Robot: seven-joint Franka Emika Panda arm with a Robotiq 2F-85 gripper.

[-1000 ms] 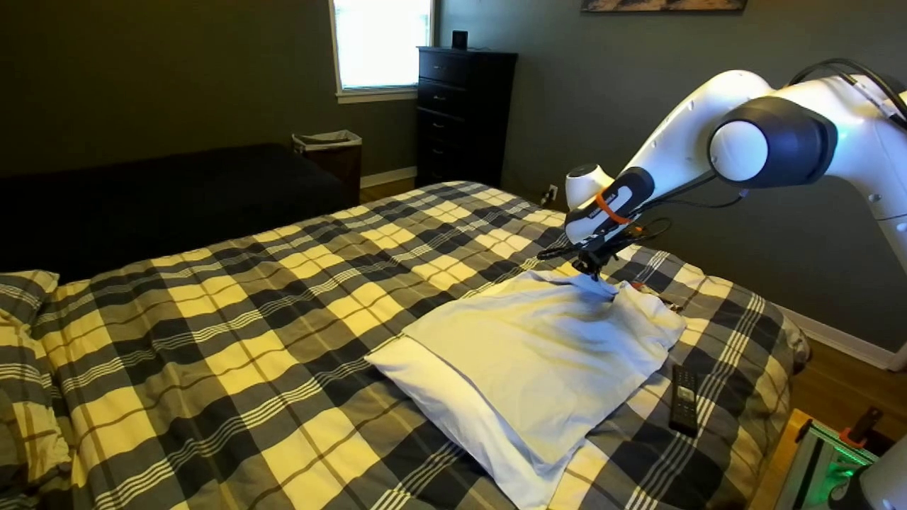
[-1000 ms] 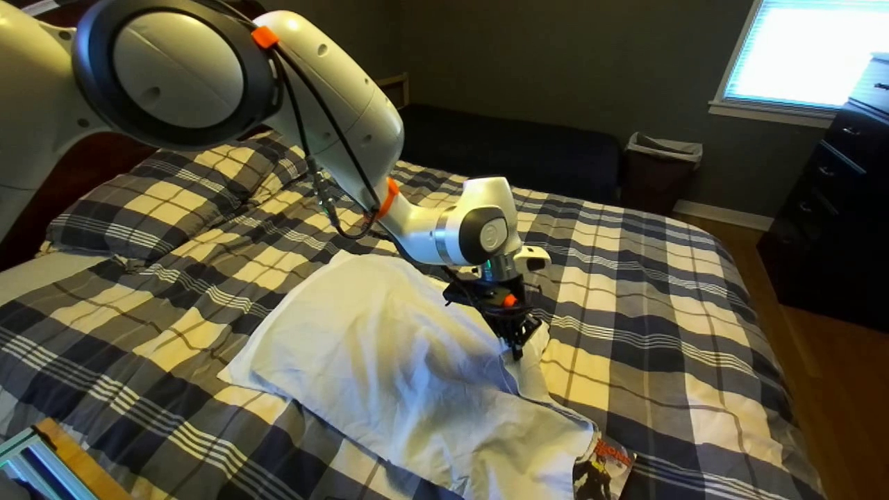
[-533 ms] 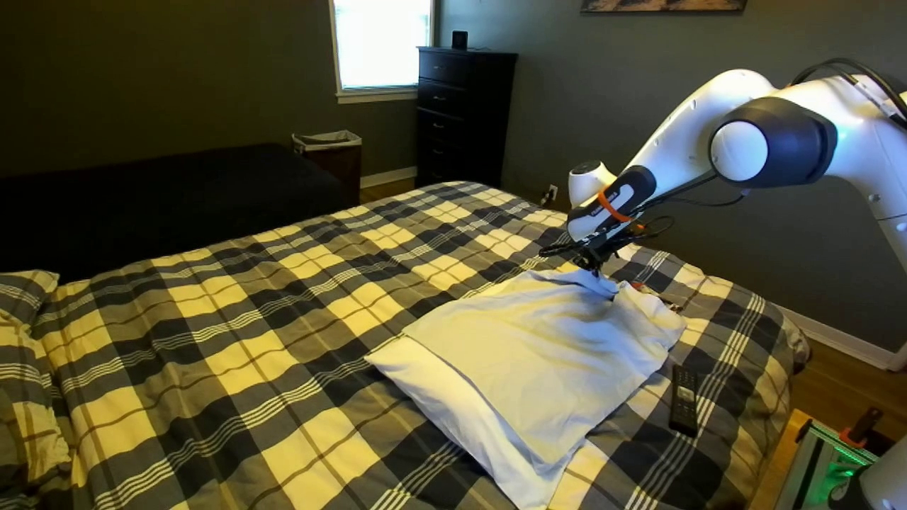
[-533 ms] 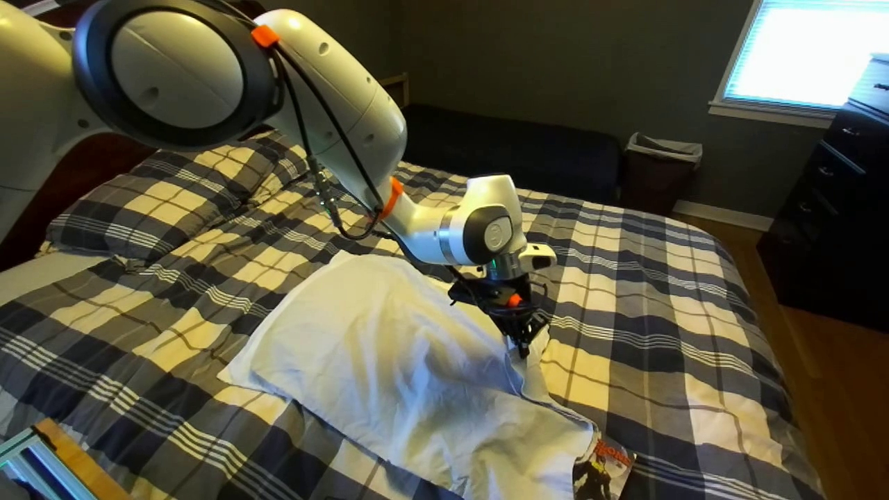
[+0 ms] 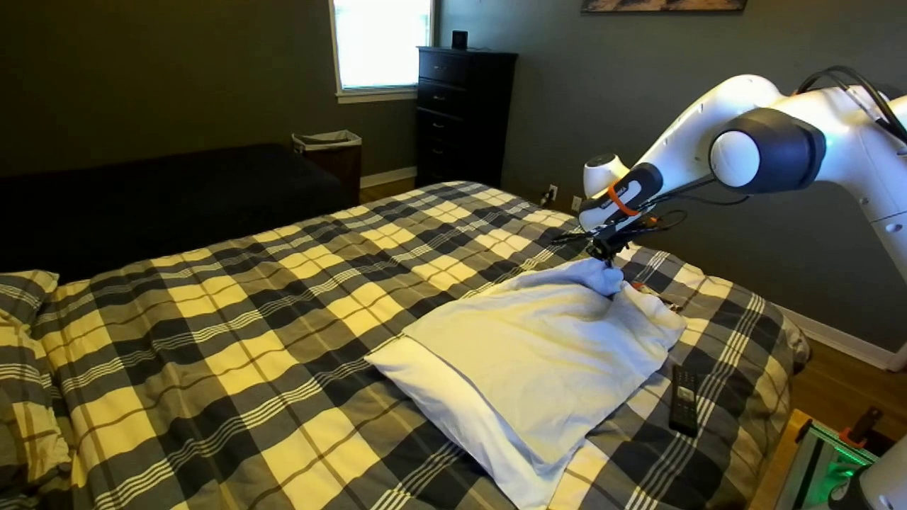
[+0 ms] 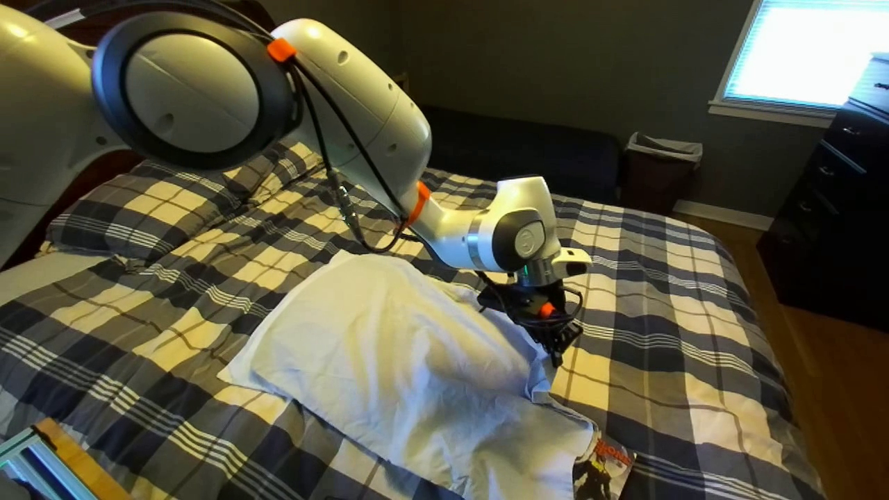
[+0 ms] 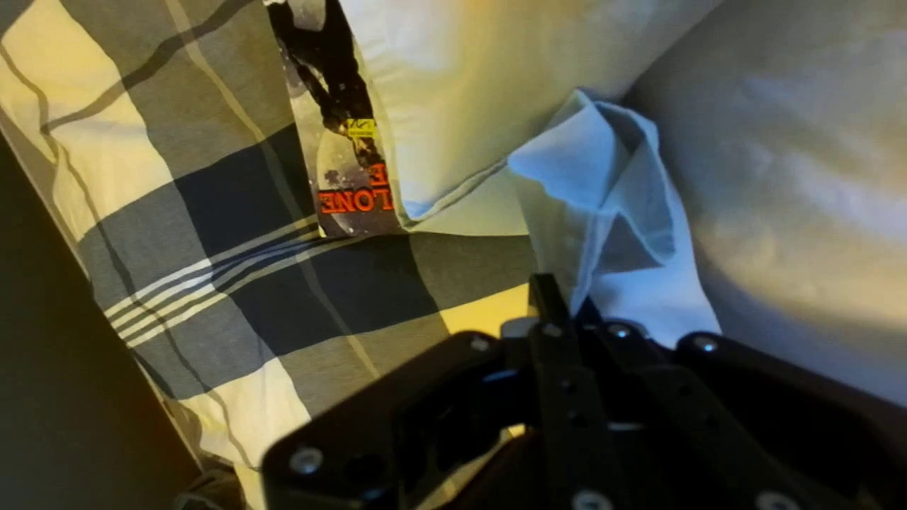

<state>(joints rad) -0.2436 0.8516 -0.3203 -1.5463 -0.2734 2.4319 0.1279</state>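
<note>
- On the plaid bed lies one white cloth, shaped like a pillowcase, wrinkled and bulging across its middle.
- One hand is mine: its two fingers are pinched together on the cloth's hemmed edge, which stands up off the bed in a peak beneath them.
- Just ahead of my fingers, in the wrist view, the same edge curls over into loose folds.
- One magazine with red lettering lies on the bed near my hand, partly covered by the cloth.
- One black remote control lies flat on the bed, just beside the cloth.
- One plaid pillow shows plainly at the head of the bed; whether a second rests behind it, I cannot tell.
- One dark dresser stands in the corner with one small black device on top, and one bright window is beside it.
- One lined bin stands near the dresser.
- Two outlets show low on the wall beyond the bed; one picture, cut off at the top, hangs higher.
</note>
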